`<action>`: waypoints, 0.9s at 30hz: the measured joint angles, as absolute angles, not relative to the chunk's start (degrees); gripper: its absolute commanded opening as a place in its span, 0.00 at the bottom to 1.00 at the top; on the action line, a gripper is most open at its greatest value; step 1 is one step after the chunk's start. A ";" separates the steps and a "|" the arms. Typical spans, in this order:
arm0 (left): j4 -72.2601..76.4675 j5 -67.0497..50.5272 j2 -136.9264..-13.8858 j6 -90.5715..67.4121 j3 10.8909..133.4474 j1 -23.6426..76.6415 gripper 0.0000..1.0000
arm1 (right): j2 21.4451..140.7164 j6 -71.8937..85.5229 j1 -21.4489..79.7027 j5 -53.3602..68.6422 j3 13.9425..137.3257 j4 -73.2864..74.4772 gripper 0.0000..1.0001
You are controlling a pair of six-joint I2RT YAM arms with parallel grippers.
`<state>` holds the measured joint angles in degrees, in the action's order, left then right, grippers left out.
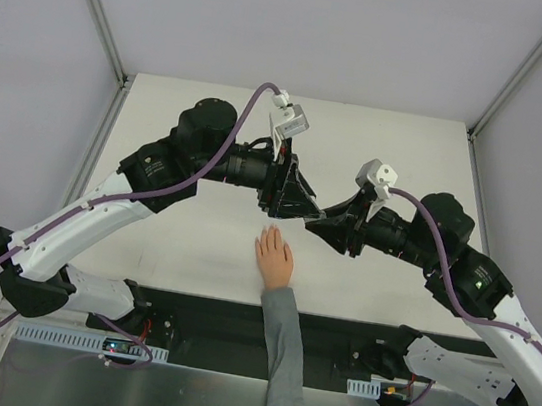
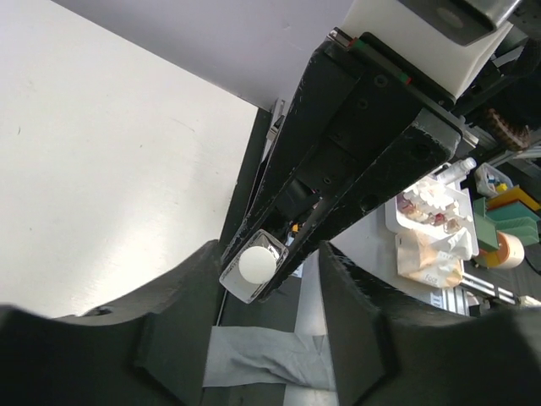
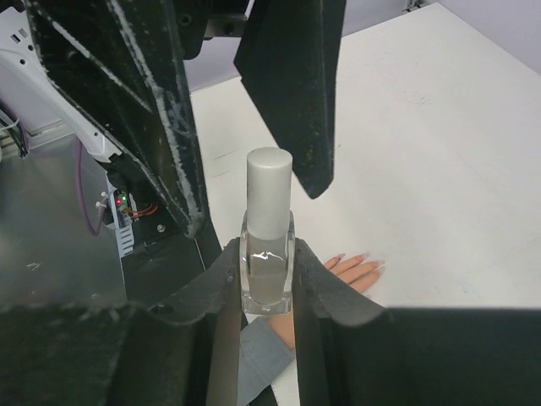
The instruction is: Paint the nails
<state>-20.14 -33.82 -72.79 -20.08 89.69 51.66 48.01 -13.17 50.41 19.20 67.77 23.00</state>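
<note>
Your right gripper (image 3: 268, 275) was clamped on the glass body of the small clear bottle (image 3: 268, 283), holding it nearly level in the air with the pale cap (image 3: 269, 190) sticking out free. Your left gripper (image 2: 270, 317) stood open. Its two fingers (image 3: 292, 85) hung either side of the cap without touching it, and the wrist view looked straight onto the cap's round top.

The hand (image 1: 274, 256) lay flat on the table (image 1: 210, 134), palm down, with the grey sleeve (image 1: 280, 356) running back between the arm bases. The nails (image 1: 269, 231) pointed away from you, just short of where the two grippers met overhead. They looked bare of any paint, and I'd judge the job hadn't reached them, since the cap looked seated.

The likely trouble was in the cap grab:

- **Off-centre close:** one left finger looked nearer the cap than the other. If it touched first, it would push the bottle sideways in the right jaws.
- **Slipping glass:** the glass was smooth and held only across its flat sides. Twisting the cap could have turned the whole bottle instead of loosening it.
- **Drop or spill:** the bottle hung high above the fingers, so anything let go would have landed on the skin or the sleeve.
</note>
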 measured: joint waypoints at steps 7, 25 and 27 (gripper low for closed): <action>-20.38 -33.71 -72.93 -20.18 89.78 51.66 0.30 | 48.01 -13.17 50.57 18.22 67.75 23.00 0.00; -23.62 -26.37 -74.50 -18.39 90.70 51.68 0.00 | 48.45 -13.63 51.16 14.61 67.66 23.66 0.76; -24.14 -21.43 -74.06 -17.30 90.11 51.62 0.00 | 48.05 -13.74 51.16 12.71 67.07 23.79 0.78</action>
<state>-24.14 -21.43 -74.06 -17.30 90.11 51.62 48.05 -13.74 51.16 12.71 67.07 23.79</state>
